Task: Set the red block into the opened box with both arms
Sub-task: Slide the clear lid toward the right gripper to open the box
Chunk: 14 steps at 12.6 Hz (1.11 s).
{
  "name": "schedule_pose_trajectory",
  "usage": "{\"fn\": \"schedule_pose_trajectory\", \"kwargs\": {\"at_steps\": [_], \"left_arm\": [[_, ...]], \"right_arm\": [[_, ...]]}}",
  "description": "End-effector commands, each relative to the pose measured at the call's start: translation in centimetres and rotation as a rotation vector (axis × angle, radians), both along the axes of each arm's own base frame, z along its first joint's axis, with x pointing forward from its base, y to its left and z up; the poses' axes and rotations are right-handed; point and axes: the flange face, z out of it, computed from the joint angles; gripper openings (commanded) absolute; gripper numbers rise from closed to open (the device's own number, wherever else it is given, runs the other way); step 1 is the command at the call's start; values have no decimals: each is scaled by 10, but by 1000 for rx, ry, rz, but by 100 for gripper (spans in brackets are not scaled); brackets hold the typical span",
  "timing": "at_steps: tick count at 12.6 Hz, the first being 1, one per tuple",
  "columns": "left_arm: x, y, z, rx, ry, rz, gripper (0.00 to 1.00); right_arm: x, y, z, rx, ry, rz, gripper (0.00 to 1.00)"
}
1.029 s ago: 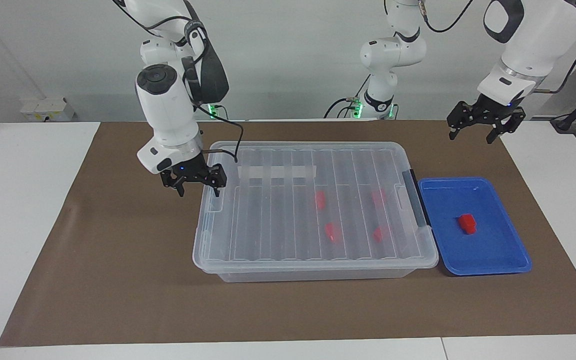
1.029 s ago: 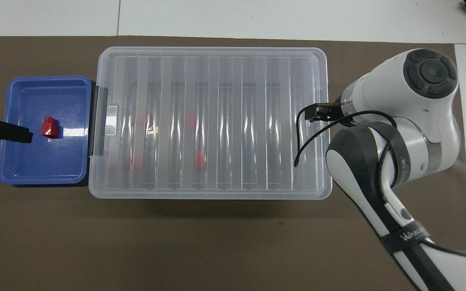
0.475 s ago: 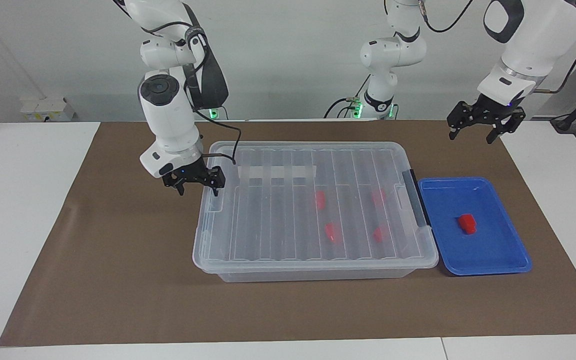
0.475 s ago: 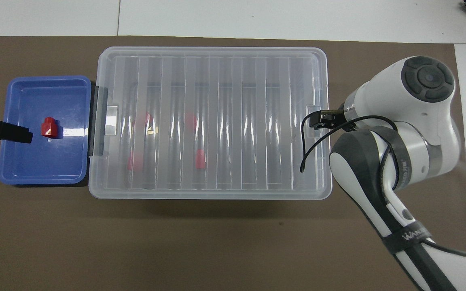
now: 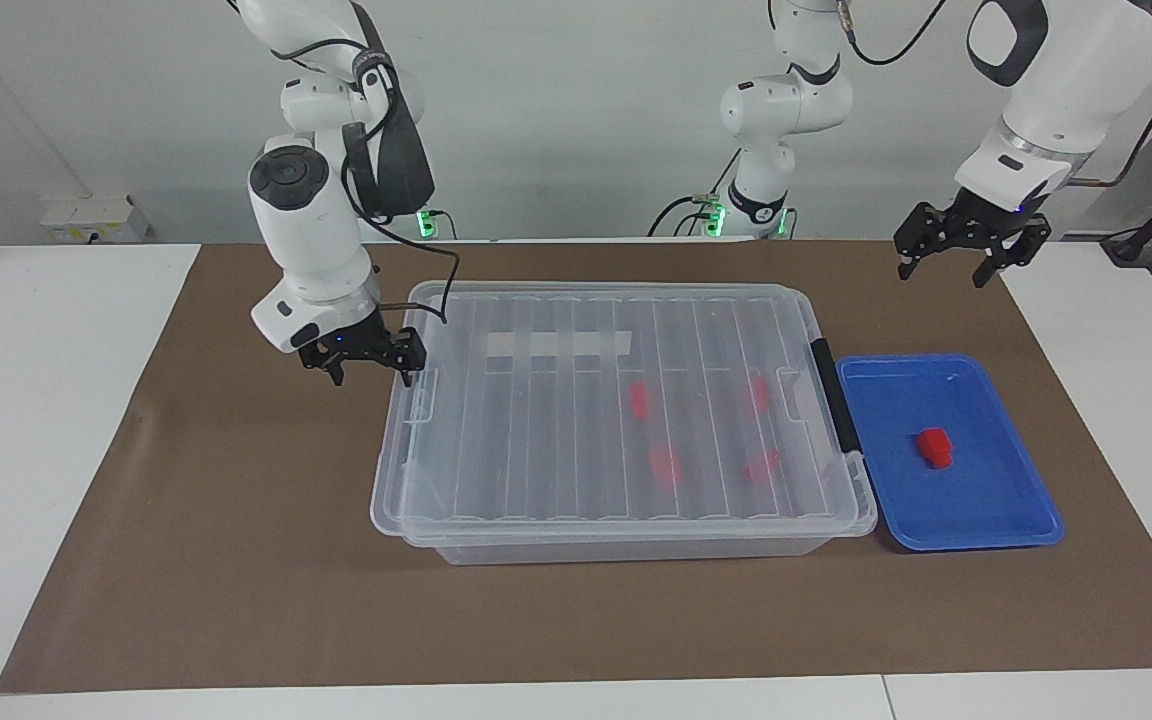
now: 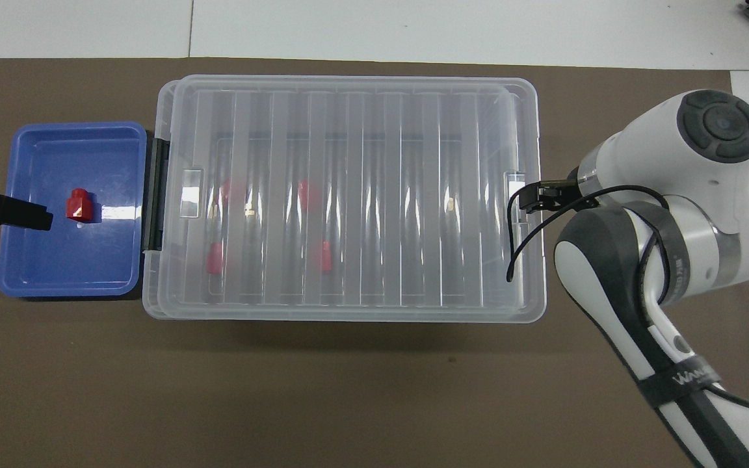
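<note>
Hovering at the short end of the lid (image 5: 556, 400) toward the right arm's end of the table, the right gripper (image 5: 371, 376) has its fingers spread apart, and one fingertip (image 5: 406, 372) sits against the lid's edge by the small handle tab; nothing is clamped between the fingers. The clear ribbed lid lies on top of the box (image 5: 636, 548) but not square with it. It juts out past the box at the right arm's end, and a strip of the box's rim shows bare at the left arm's end, next to the dark grey latch (image 5: 833, 400). Four red blocks can be seen through the lid on the box floor, all in the half toward the left arm's end. The red block (image 5: 934, 447) of the task lies apart from them, out in the open. It rests near the middle of the blue tray (image 5: 996, 535), which stands just beside the box at the left arm's end, its edge close to the latch. The left gripper (image 5: 942, 274) hangs raised and waiting, fingers wide apart and empty. From overhead its tip (image 6: 23, 214) lies over the tray's outer end, near the red block (image 6: 78, 205) but well above it. Box and tray both stand on the brown mat (image 5: 236, 600).
</note>
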Motion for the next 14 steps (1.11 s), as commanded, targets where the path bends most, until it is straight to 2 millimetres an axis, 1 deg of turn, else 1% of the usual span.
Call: {"fn": "schedule_pose_trajectory", "kwargs": {"at_steps": [1, 4, 6, 8, 11, 12, 13, 14], "left_arm": [[-8, 1, 2, 18, -4, 9, 100], [-8, 2, 2, 18, -4, 11, 100], [-8, 1, 2, 18, -4, 9, 100], [-8, 1, 2, 18, -4, 9, 100], [-7, -1, 5, 18, -20, 6, 100], [-9, -1, 5, 18, -11, 2, 100], [-15, 4, 6, 20, 2, 15, 100], [-16, 8, -2, 22, 2, 20, 100]], "right_arm": [[-7, -33, 2, -15, 10, 43, 100], [-5, -72, -1, -15, 21, 121, 100], [-4, -112, 0, -14, 23, 171, 100], [-4, -139, 0, -13, 21, 201, 100], [-6, -165, 0, -13, 21, 236, 100], [-7, -175, -1, -13, 23, 250, 100], [-8, -186, -3, -13, 26, 257, 100], [-9, -193, -5, -12, 29, 264, 100]]}}
